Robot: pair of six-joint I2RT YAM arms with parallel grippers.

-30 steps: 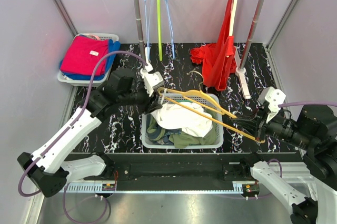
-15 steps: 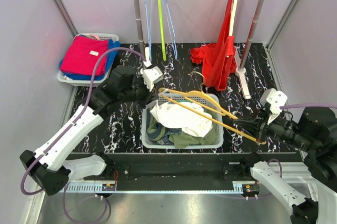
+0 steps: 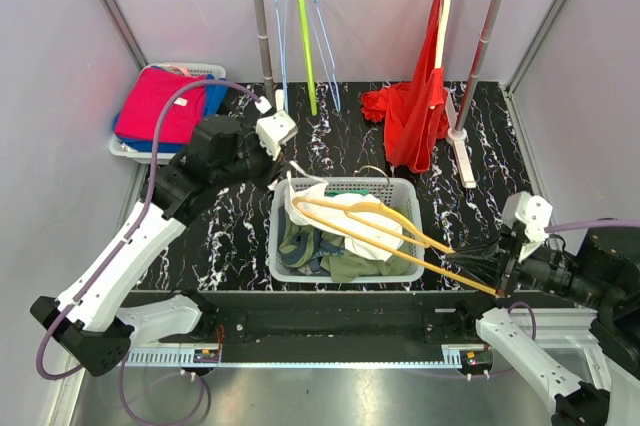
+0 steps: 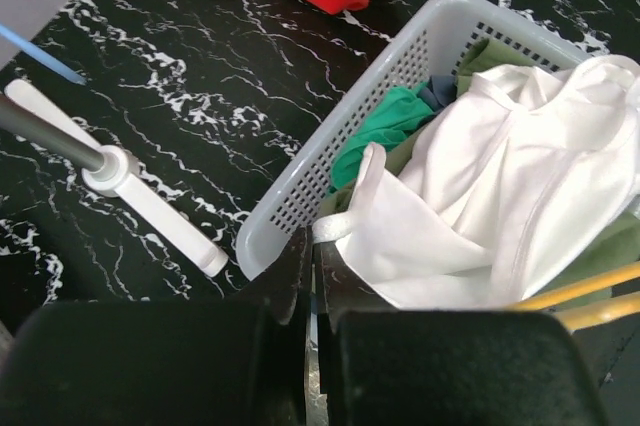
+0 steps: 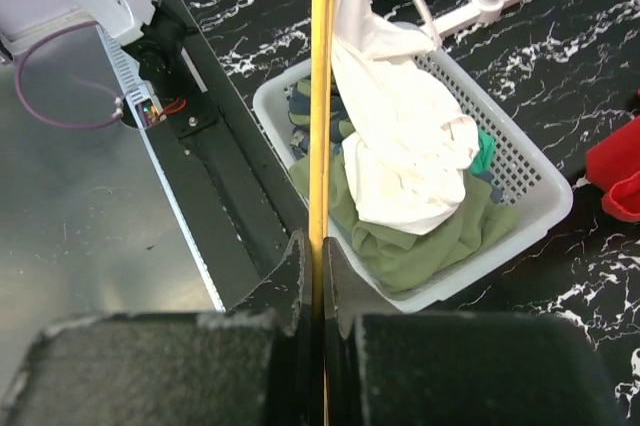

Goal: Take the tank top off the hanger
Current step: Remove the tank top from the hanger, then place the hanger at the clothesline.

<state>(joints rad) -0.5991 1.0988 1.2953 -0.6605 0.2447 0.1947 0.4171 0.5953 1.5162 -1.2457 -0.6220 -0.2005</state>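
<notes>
Once shut on tank top (image 4: pixel 520 196) strap (left fingers (image 4: pixel 290 271)) | hanger (image 5: pixel 320 96) clamped by right fingers (image 5: pixel 298 276), pulled back | separating.

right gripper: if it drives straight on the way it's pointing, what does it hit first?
Probably the left arm, across the white plastic mesh basket. The right gripper, shut on the yellow hanger, aims along it. Depth is unclear, so it may clear that arm.
</notes>
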